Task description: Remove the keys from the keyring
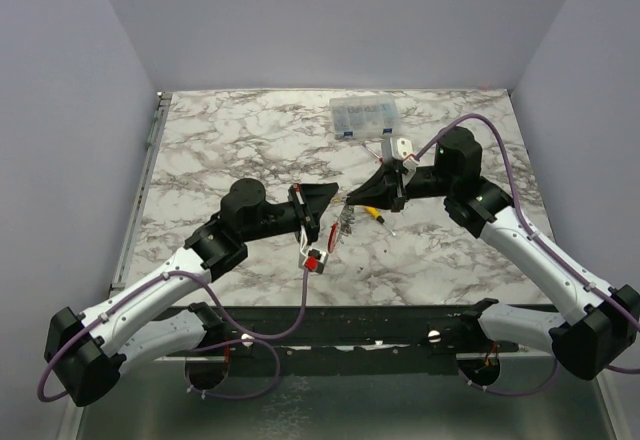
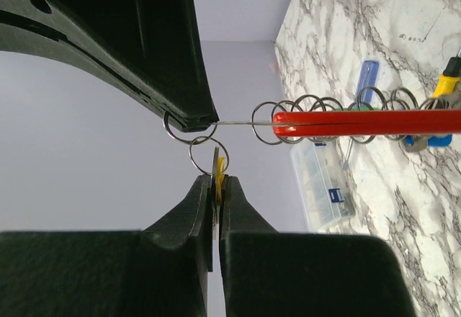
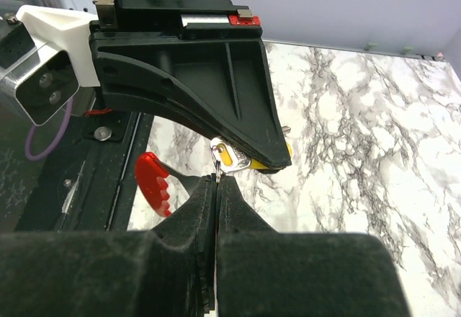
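Note:
My left gripper (image 2: 217,181) is shut on the yellow-headed key (image 2: 219,166), held edge-on between its pads. A small ring (image 2: 209,155) through that key links to a second ring hooked at the tip of the right arm's finger. A chain of wire rings and a stiff red handle trail off to the right, with a blue key (image 2: 432,142) at the far end. My right gripper (image 3: 218,180) is shut on a thin ring just under the yellow key (image 3: 234,157). From above, both grippers meet over mid-table, the bunch (image 1: 345,225) dangling below.
A clear plastic parts box (image 1: 365,115) stands at the back of the marble table (image 1: 230,140). A yellow-handled screwdriver (image 1: 372,213) lies under the right gripper. A blue-handled screwdriver (image 2: 367,79) lies near it. The left arm's camera mount (image 3: 50,65) is close to my right fingers.

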You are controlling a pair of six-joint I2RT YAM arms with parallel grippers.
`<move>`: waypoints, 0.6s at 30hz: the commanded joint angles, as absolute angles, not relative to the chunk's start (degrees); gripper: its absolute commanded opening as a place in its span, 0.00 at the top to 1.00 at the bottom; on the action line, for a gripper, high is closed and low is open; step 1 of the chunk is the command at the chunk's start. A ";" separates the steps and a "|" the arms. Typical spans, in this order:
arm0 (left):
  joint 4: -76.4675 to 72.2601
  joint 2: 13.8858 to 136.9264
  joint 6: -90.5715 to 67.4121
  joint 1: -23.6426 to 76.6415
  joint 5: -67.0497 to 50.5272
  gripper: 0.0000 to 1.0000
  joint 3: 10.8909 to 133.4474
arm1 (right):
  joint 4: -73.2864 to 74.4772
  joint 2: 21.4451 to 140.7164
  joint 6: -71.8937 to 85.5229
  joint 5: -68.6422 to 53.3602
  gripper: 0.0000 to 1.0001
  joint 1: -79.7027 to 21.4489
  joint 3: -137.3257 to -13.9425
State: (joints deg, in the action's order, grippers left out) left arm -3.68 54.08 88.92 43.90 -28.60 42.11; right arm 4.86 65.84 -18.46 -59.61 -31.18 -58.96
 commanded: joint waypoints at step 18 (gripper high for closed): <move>-8.70 57.69 91.85 43.46 -27.95 1.00 39.89 | -1.33 66.69 -15.00 -63.38 0.99 -31.07 -61.52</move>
